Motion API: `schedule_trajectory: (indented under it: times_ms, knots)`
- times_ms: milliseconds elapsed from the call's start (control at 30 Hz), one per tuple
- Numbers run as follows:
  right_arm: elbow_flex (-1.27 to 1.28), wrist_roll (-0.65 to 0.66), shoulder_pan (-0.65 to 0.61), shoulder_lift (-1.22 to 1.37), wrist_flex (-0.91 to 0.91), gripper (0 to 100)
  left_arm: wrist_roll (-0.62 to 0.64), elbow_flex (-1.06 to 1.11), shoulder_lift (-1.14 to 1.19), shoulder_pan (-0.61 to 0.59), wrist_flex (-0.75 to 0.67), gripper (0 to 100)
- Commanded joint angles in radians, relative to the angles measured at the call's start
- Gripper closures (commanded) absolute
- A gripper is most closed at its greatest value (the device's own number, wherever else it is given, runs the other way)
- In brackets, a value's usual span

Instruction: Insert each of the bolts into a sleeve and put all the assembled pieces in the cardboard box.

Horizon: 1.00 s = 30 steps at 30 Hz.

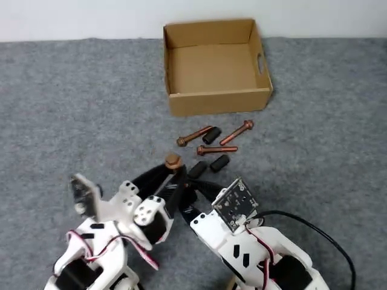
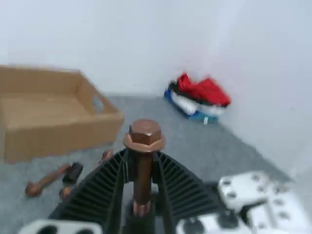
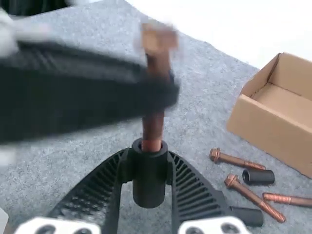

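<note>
My left gripper (image 2: 143,161) is shut on a copper bolt (image 2: 144,136), head up, near the middle of the grey carpet. The bolt's tip sits in the mouth of a black sleeve (image 3: 148,170), which my right gripper (image 3: 148,163) is shut on. From above, the bolt head (image 1: 173,161) shows just past the two grippers, left (image 1: 175,178) and right (image 1: 196,180), which meet there. Three loose bolts (image 1: 195,135) (image 1: 237,133) (image 1: 216,149) and three loose sleeves (image 1: 211,135) (image 1: 220,162) lie between the grippers and the open cardboard box (image 1: 217,99).
The box stands against the white back wall, with nothing in it. A red and white bundle (image 2: 197,97) lies by the wall in the left wrist view. A black cable (image 1: 314,229) trails from the right arm. Carpet spreads to both sides.
</note>
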Motion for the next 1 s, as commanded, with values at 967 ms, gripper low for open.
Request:
schedule_trajectory:
  times_ms: [967]
  knots:
    - [-0.077, -0.038, 0.114, 0.005, -0.012, 98.9, -0.158, -0.226, 0.078, -0.261, 0.298, 100]
